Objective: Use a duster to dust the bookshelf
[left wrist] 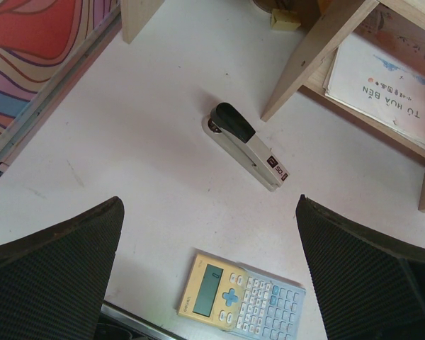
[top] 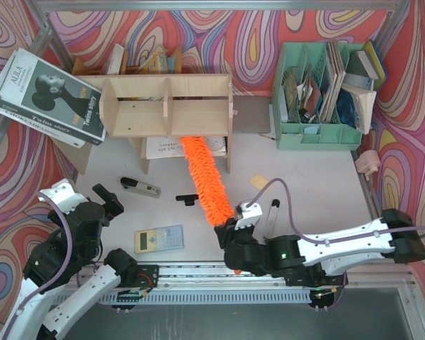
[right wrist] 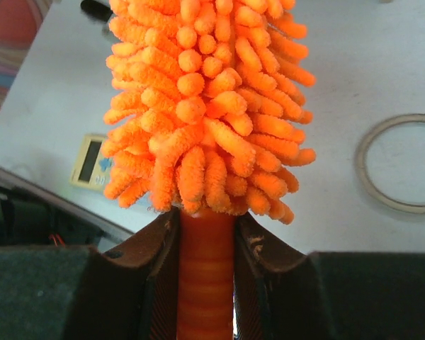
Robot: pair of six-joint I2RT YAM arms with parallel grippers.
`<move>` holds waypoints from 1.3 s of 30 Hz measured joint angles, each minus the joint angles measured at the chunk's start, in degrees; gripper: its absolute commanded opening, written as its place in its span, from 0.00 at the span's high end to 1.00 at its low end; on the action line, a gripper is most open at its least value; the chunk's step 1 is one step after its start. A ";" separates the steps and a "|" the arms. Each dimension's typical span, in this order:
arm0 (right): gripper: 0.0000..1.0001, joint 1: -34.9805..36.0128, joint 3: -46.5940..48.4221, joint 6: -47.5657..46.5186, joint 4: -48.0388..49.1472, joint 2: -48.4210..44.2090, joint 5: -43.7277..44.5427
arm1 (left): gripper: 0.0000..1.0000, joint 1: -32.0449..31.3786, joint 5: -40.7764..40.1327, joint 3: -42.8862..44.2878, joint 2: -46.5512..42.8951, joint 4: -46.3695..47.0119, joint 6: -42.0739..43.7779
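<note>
Far duster [top: 207, 185] end, seemingly under bookshelf [top: 166, 106]

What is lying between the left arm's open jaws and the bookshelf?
A stapler lies on the table there, just short of a leg of the bookshelf. The left wrist view shows it clearly.

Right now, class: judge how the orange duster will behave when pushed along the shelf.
The duster, all fluffy nubs, probably squashes softly. Likely light too: the right gripper holds it out by its handle alone.
</note>
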 measured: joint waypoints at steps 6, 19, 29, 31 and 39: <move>1.00 0.00 1.01 -12.09 12.85 9.79 -8.39 | 0.02 0.00 0.00 0.00 0.00 0.00 0.00; 1.00 -0.22 2.40 -13.33 13.46 9.18 -8.17 | 0.02 0.00 0.00 0.00 0.00 0.00 0.00; 1.00 -0.28 2.25 -15.04 14.01 9.53 -8.70 | 0.02 0.02 0.00 0.00 0.02 0.00 0.00; 1.00 -0.26 2.29 -17.27 15.32 10.75 -10.43 | 0.02 0.00 0.00 0.00 0.02 0.00 0.00; 1.00 -0.33 1.46 -22.45 14.93 9.60 -11.52 | 0.02 0.00 0.00 0.00 0.02 0.00 0.00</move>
